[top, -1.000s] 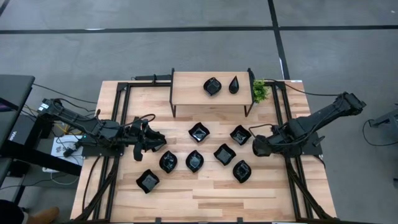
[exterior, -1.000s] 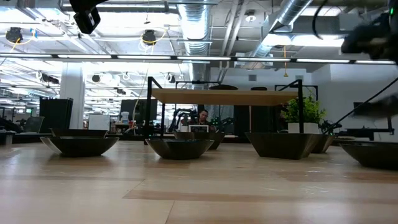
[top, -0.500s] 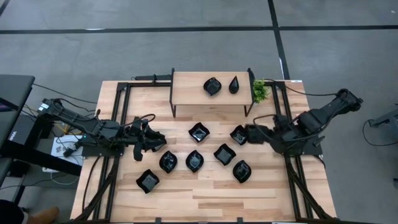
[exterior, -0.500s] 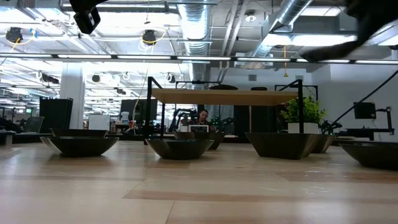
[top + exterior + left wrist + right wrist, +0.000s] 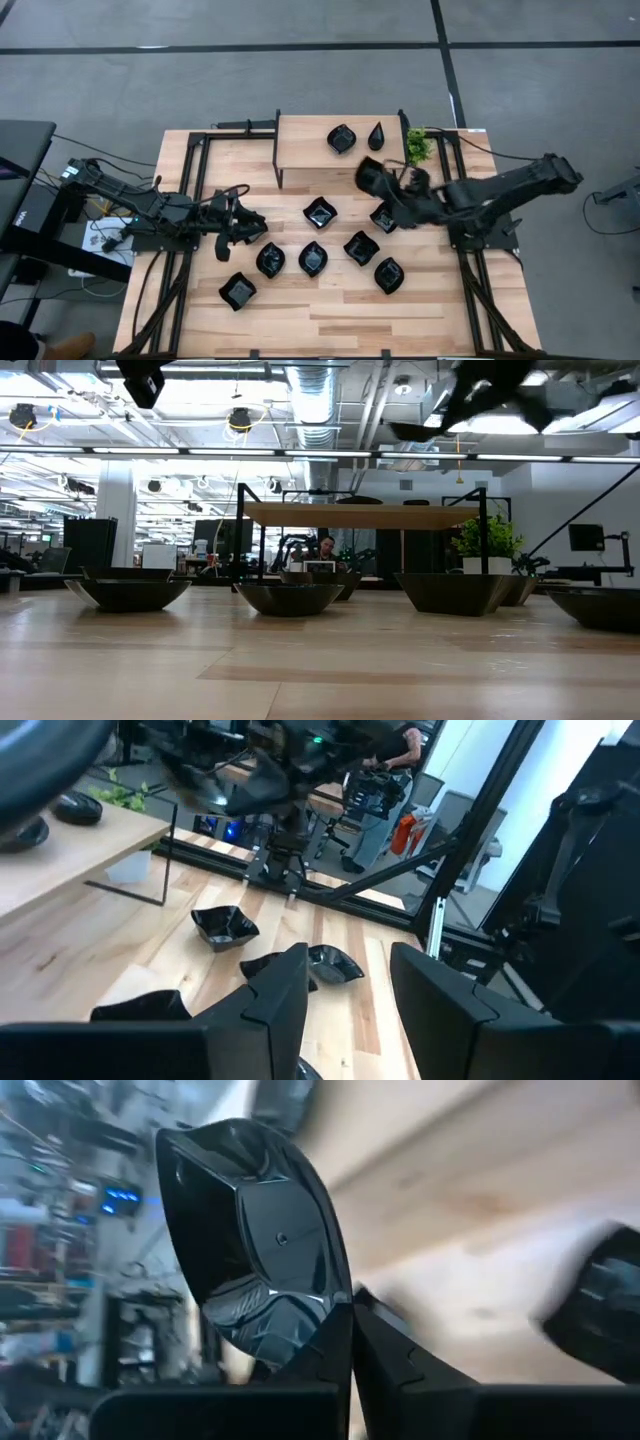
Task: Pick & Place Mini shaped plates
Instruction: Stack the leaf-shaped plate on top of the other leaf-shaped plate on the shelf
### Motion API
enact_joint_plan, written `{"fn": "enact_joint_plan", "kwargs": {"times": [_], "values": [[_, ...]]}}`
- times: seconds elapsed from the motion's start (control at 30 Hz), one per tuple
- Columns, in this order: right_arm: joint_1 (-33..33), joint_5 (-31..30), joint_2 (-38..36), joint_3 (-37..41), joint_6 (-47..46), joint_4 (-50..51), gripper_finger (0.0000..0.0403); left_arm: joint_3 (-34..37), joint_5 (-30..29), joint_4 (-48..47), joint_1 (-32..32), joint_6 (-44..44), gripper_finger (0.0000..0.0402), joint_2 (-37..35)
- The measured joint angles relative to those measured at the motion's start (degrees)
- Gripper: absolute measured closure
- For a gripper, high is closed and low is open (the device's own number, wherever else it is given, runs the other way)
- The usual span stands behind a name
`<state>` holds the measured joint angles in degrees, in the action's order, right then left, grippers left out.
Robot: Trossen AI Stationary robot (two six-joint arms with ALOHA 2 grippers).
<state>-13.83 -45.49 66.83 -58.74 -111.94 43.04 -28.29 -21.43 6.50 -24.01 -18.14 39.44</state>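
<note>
Looking straight down, we see the right gripper (image 5: 372,178) reaching across the table (image 5: 330,310) toward the front edge of the raised shelf (image 5: 300,145). It is pinched on a small black plate (image 5: 368,174), held in the air just off that edge. In the right wrist view the two fingers (image 5: 330,1350) meet on the rim of this plate (image 5: 255,1270), which stands tilted on edge.

Two plates (image 5: 342,138) already sit on the shelf's right half, beside a small green plant (image 5: 417,146); the shelf's left half is bare wood.

Seven plates remain on the table: two in a back row, three in a middle row, one at the front-left (image 5: 237,291) and one at the front-right. We note bare wood along the front edge.

The left gripper (image 5: 252,226) waits at the left side, near the left-hand plates. Its fingers (image 5: 285,990) are parted with nothing between them.
</note>
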Motion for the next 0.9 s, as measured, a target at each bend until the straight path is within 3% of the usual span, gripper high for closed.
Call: {"fn": "enact_joint_plan", "kwargs": {"times": [0.13, 0.3, 0.43, 0.63, 0.9], "values": [[7.8, -0.4, 4.2, 0.0, 8.9, -14.8, 0.0403, 0.0, 0.0, 0.0, 0.0, 2.7, 0.0257, -0.1], [16.9, 3.9, 9.1, 0.0, 17.6, -32.6, 0.0403, 0.0, 0.0, 0.0, 0.0, 3.3, 0.0257, -0.1], [22.5, 8.6, 12.6, 0.0, 18.1, -39.4, 0.0403, 0.0, 0.0, 0.0, 0.0, 3.3, 0.0257, -0.1], [25.4, 12.0, 16.9, -3.3, 11.3, -37.4, 0.0403, 0.0, 0.0, 0.0, 0.0, 3.3, 0.0257, -0.1], [27.8, 14.7, 19.8, -12.4, 0.7, -19.0, 0.0403, 0.0, 0.0, 0.0, 0.0, 3.3, 0.0257, -0.1]]}}
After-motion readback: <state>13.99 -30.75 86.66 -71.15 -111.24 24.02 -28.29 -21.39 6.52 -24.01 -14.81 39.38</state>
